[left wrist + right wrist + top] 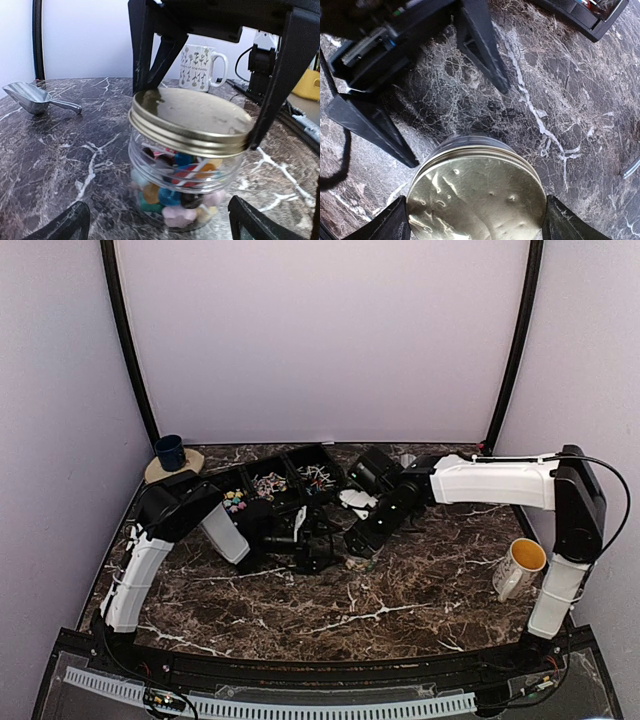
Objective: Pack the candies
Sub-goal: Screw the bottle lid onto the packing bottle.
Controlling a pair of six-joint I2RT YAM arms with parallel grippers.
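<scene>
Bright mixed candies (175,187) fill the clear plastic jar (142,157) on the marble bench (55,150). Jaws of the right gripper (476,217) flank its gold metal lid (475,185); gripping or not, I cannot tell. Jaws of the left gripper (157,222) gape apart, so twisting could spin the unheld jar.

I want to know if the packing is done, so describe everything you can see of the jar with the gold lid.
The jar is round, clear and ribbed, plastic by its look, standing upright on the dark marbled table. A dented gold metal lid covers its mouth; whether it is tight cannot be told. Blue, orange, pink and dark candies fill most of it. The right tool flanks the lid's rim from above; grip unclear. The left tool stands open just short of the jar, apart.
</scene>
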